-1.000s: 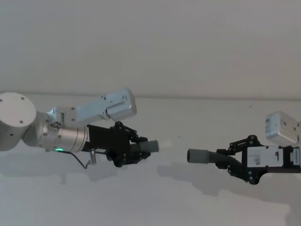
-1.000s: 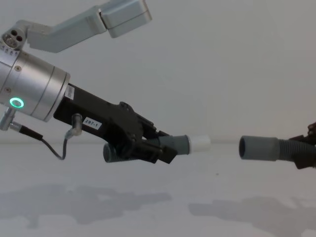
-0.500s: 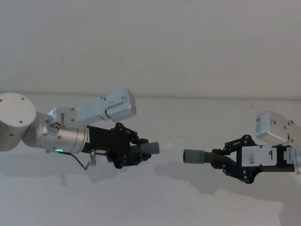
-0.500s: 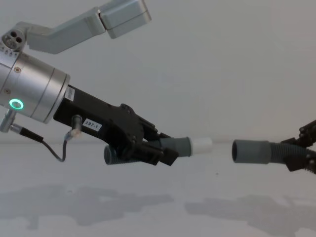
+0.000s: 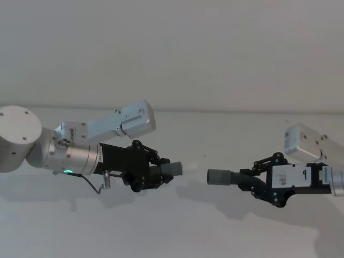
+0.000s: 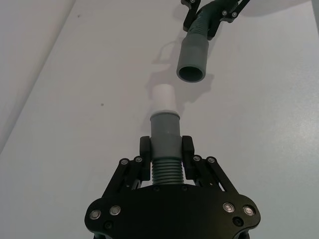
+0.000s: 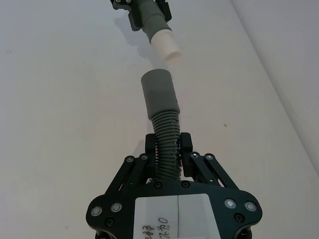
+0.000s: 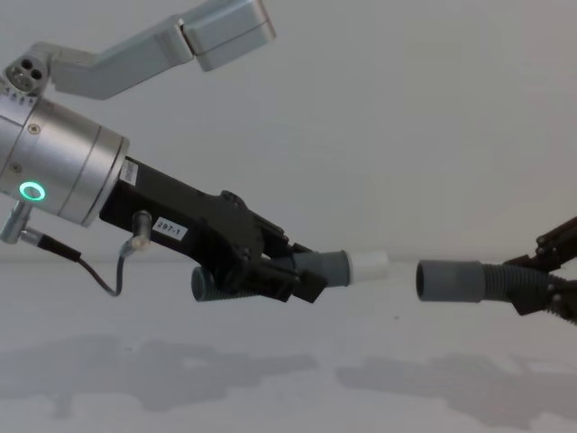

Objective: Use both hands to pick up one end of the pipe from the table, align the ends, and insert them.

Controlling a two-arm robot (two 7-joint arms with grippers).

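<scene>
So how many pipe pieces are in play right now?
2. The short dark grey plastic tube with white tip is in the left end effector; the dark grey ribbed hose with smooth cuff is in the right end effector. Both are held above the table, ends apart.

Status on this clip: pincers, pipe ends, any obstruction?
Left pincer shut on short tube, right pincer shut on ribbed hose. White tip faces grey cuff, gap between. Nothing between them.

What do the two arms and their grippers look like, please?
The left gripper is black plastic with linkage fingers and silver screws, and carries a small white label. It sits on a silver cylindrical arm with a green ring light and a thin grey cable. The right gripper is black as well, with a larger white label marked in black.
</scene>
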